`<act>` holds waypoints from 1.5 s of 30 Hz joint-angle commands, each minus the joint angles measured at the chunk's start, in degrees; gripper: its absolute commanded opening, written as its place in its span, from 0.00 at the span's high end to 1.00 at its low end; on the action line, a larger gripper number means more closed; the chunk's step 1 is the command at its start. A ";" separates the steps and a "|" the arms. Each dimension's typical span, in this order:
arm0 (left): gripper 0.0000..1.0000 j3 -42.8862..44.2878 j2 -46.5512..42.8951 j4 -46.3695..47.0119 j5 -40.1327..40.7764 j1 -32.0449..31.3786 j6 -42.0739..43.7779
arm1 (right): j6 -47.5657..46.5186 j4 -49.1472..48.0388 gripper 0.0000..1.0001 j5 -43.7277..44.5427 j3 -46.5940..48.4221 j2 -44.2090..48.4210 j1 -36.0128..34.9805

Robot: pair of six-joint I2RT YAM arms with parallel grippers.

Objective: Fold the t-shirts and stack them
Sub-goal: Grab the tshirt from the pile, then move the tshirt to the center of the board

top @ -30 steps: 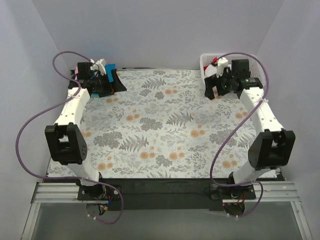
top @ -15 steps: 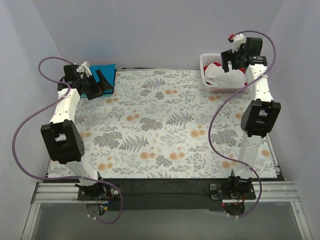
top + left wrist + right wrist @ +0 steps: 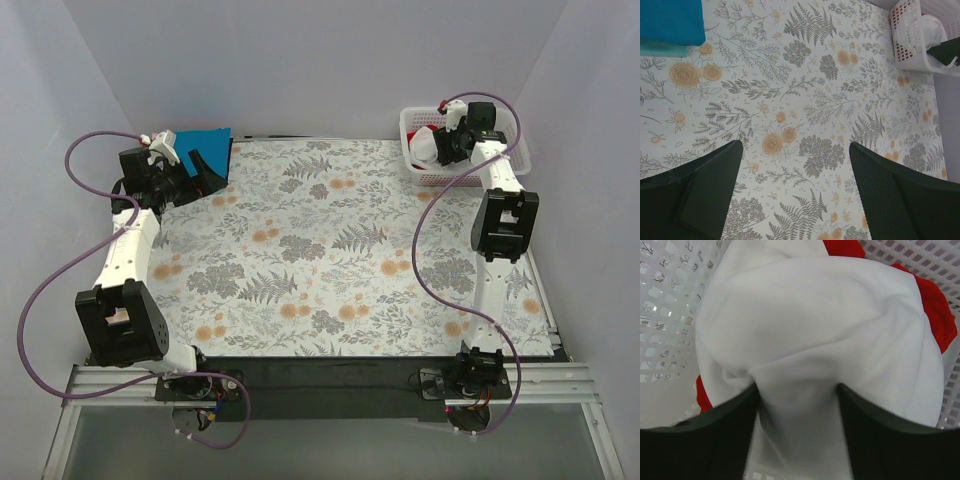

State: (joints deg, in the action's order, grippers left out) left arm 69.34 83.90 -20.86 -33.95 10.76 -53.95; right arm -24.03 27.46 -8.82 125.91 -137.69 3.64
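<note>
A folded blue t-shirt (image 3: 207, 147) lies at the back left corner of the table; it also shows in the left wrist view (image 3: 670, 20). My left gripper (image 3: 197, 170) is open and empty just in front of it, hovering over the cloth (image 3: 795, 150). A crumpled white t-shirt (image 3: 815, 325) lies on a red t-shirt (image 3: 936, 310) inside the white basket (image 3: 505, 125). My right gripper (image 3: 443, 147) is down in the basket, closing, its fingers pressed into the white shirt on either side of a fold (image 3: 797, 390). No pink shirt is in view.
The floral table cloth (image 3: 330, 250) covers the table. The basket stands at the back right corner against the walls, and shows in the left wrist view (image 3: 910, 55). Purple cables loop off both arms.
My right gripper has come down from above the basket onto the white shirt. My left arm has drawn back to the left, away from the blue shirt.
</note>
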 commanded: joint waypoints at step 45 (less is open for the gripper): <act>0.13 2.30 -0.41 -17.72 -14.31 -1.53 25.80 | 13.60 1.26 0.03 -32.65 -53.46 56.48 11.13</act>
State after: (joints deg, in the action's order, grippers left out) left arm 74.19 84.95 -34.57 -48.73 11.73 -36.56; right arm -5.02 25.26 -38.24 75.50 -83.72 15.68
